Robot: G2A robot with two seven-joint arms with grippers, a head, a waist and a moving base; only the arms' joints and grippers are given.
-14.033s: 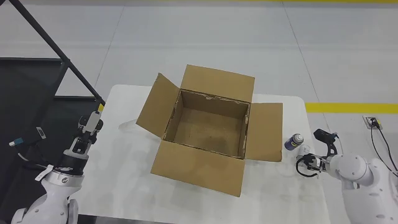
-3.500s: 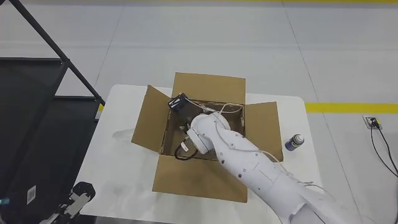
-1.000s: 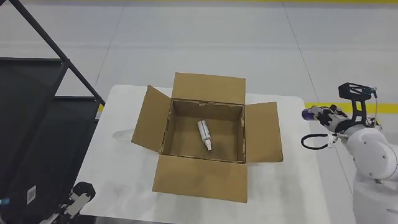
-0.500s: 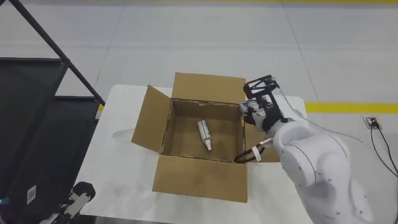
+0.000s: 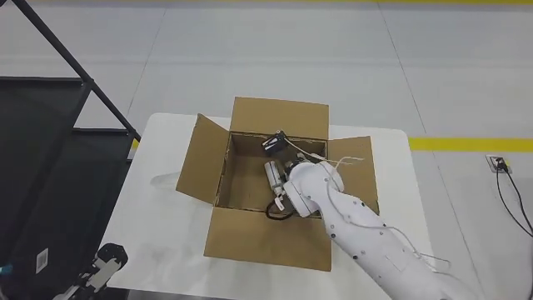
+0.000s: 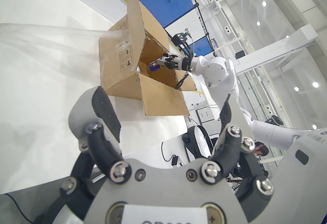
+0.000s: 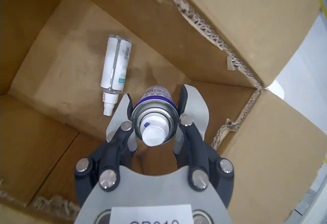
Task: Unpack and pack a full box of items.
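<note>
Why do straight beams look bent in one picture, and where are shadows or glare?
Left wrist view: a wide lens bows the hall's beams; ceiling lamps glare; pale streaks cross the table toward the box. Right wrist view: the can in the right gripper casts a soft shadow on the box floor near the bottle.

A white rectangular table point(image 5: 166, 217) with rounded corners carries a brown corrugated cardboard box point(image 5: 266, 237), which stands directly on its top with all four flaps open. The box surrounds the fingers point(image 7: 196, 107) of the right gripper point(image 7: 156, 93): its walls stand around them, its torn upper edges are beside them, and its floor lies past the fingertips. The same box stands on the white tabletop well apart from the fingers point(image 6: 102, 107) of the left gripper point(image 6: 163, 100), out beyond their tips.
</note>
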